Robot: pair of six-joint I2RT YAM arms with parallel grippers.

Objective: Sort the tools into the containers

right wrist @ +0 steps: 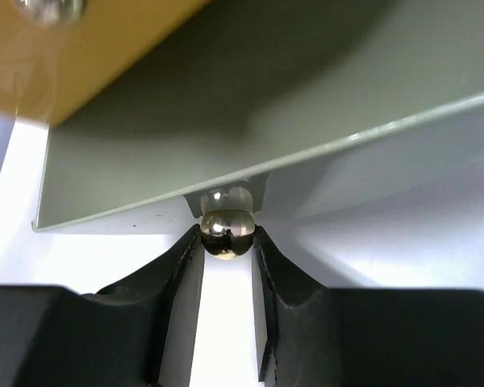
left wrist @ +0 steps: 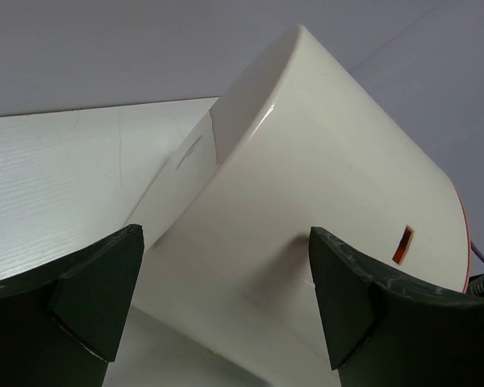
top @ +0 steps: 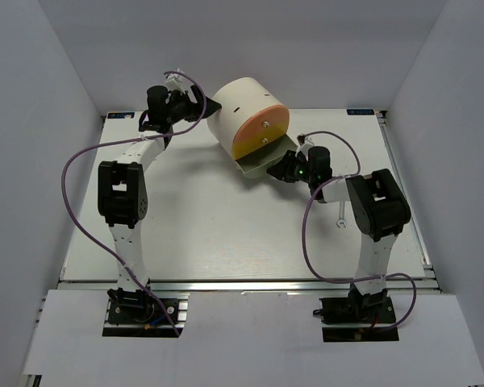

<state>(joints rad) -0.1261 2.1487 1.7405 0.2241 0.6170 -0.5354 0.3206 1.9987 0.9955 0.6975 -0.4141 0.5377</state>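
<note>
The containers are drawers in a cream cabinet (top: 235, 109) lying on its side at the back of the table. Its orange drawer (top: 262, 122) and yellow drawer (top: 254, 147) sit flush. The grey-green drawer (top: 256, 165) sticks out a little toward the front. My right gripper (top: 289, 168) is shut on that drawer's shiny knob (right wrist: 227, 230), fingers pinching both sides of it. My left gripper (top: 200, 106) is open at the cabinet's back, its fingers both outside the cream wall (left wrist: 306, 161). One tool shows, a silver spanner (top: 341, 216), on the table by the right arm.
Purple cables loop from both arms over the table (top: 210, 234). White walls close in the back and both sides. The yellow drawer front (right wrist: 105, 48) fills the top left of the right wrist view.
</note>
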